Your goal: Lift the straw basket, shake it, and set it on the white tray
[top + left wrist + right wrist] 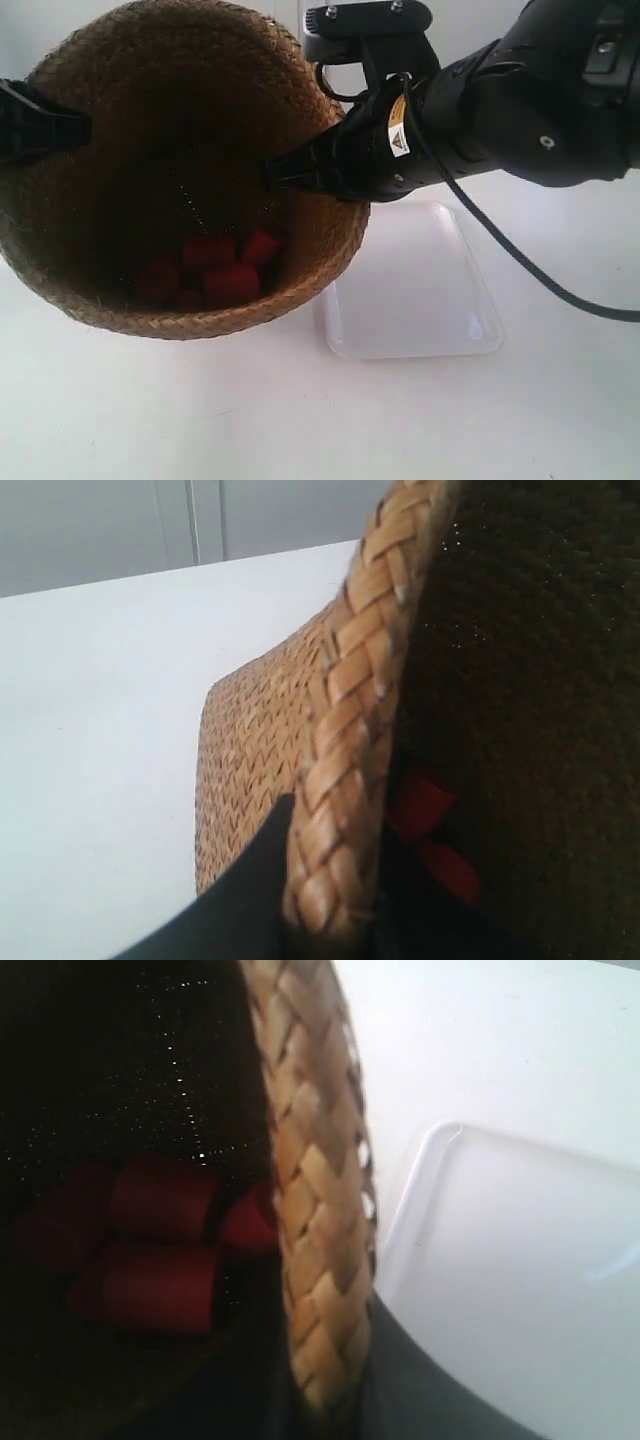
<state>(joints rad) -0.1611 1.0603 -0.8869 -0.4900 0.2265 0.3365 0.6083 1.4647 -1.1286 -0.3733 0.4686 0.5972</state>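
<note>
Both your grippers are clamped on the straw basket's [325, 250] braided rim: the left gripper [78, 126] on the side away from the white tray [420, 290], the right gripper [285, 172] on the side nearest it. The basket hangs tilted just beside the tray, red blocks [215, 265] inside, so the set-down likely means carrying it toward the right gripper's side.
</note>
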